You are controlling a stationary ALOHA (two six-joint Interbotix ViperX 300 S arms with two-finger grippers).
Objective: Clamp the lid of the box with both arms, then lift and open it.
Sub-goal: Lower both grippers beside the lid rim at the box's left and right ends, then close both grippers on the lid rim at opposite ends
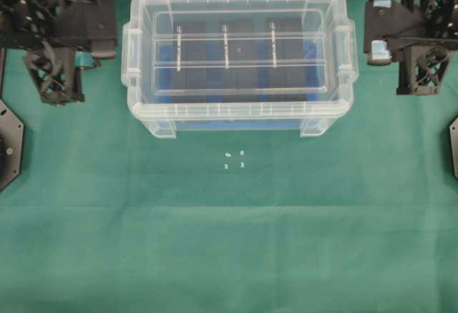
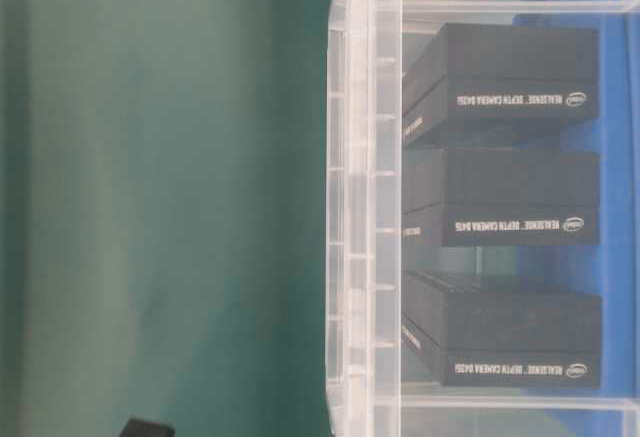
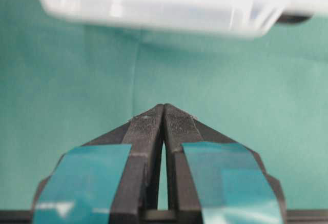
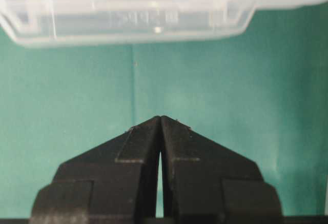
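- Box (image 3: 164, 3): blurred in left wrist view, cut off at top edge.
- Table-level view: box (image 2: 365, 197) cut off at right edge.
- Small white specks (image 1: 235, 159) on cloth: too small to ID.

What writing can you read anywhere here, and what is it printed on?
"REALSENSE DEPTH CAMERA D435", with a small oval logo too small to read: on the side of two of the three black packs inside the box (the middle one reads "D415"), in the table-level view.
Raised lettering on the box's clear plastic: too blurred to read.

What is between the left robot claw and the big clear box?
Only bare green cloth. In the left wrist view, the left gripper, jaws shut, points at the box, and nothing lies on the stretch between them.
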